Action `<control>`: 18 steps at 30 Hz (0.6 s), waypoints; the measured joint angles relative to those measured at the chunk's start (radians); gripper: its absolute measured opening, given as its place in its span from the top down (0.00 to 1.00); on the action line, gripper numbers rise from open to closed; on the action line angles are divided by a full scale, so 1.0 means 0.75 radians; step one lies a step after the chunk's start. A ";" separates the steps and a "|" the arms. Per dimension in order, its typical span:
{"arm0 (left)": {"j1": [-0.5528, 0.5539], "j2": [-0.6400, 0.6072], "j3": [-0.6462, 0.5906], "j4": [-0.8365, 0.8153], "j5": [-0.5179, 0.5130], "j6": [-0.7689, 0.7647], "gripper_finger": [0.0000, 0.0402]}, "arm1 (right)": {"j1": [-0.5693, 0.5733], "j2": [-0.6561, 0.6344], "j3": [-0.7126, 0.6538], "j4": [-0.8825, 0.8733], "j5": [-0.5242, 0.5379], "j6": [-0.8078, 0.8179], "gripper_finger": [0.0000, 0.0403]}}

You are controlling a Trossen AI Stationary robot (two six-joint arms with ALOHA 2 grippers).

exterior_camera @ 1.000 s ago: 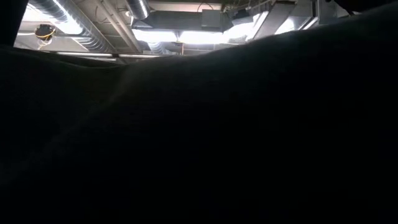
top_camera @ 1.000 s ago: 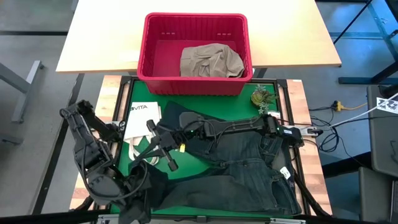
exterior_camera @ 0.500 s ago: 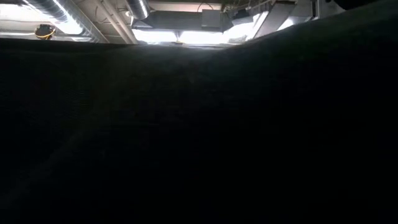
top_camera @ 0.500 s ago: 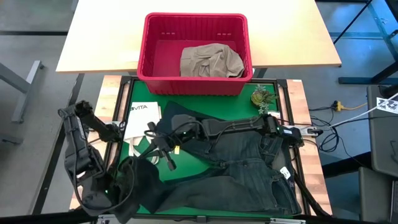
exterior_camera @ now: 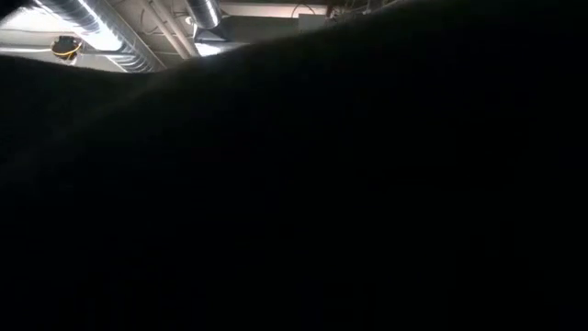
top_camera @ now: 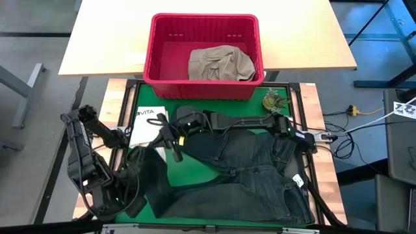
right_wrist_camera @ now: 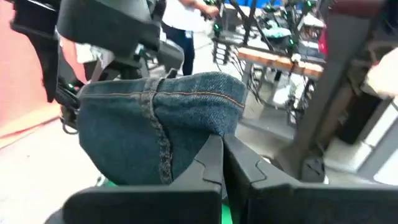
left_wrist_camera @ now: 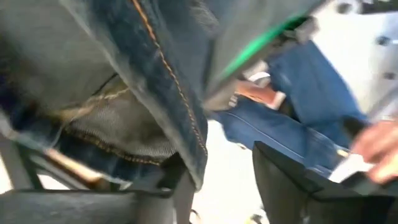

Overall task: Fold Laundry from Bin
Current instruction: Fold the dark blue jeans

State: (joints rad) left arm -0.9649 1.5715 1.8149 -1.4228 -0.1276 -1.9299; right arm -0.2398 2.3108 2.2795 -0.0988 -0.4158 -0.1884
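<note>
Dark blue jeans (top_camera: 253, 175) lie spread over the near right of the green mat (top_camera: 195, 172). My right gripper (top_camera: 170, 138) reaches in from the right at mid-table and is shut on a part of them (right_wrist_camera: 168, 118). My left gripper (left_wrist_camera: 221, 186), at the near left, stands open, with a jeans leg (top_camera: 148, 182) draped at it. The red bin (top_camera: 204, 91) stands at the far edge, with a khaki garment (top_camera: 220, 64) lying on its floor. In the low view dark cloth (exterior_camera: 322, 202) fills nearly the whole picture. My left gripper has the jeans' orange-stitched seam edge (left_wrist_camera: 189, 149) hanging against the inner side of one finger (left_wrist_camera: 181, 202). The other finger (left_wrist_camera: 292, 186) stands clear of the cloth. My right gripper pinches a fold of the jeans (right_wrist_camera: 208, 134) between its two fingers. The fingers come nearly level from the table's right. The held cloth is a leg's hem end, standing fairly smooth above the fingers, lifted off the mat.
A white tote bag (top_camera: 146, 127) lies on the mat's left part, beside my right gripper. A small green object (top_camera: 272, 101) sits at the mat's far right corner. A person in blue trousers (left_wrist_camera: 298, 118), one hand (left_wrist_camera: 379, 143) showing, stands beyond the table.
My right gripper has carried its part of the jeans toward the far edge and a little down, tipping more level. My left arm has drawn toward the table's left edge and tipped its gripper further down. The jeans leg at the near left now hangs bunched closer to that arm.
</note>
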 joint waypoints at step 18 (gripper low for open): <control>-0.003 0.001 -0.255 -0.171 -0.122 0.098 0.50 | -0.066 0.105 -0.001 -0.035 0.067 0.000 0.94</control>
State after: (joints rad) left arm -0.9672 1.5719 1.6235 -1.5508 -0.2188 -1.8562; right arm -0.2893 2.3894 2.2791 -0.1251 -0.3652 -0.1884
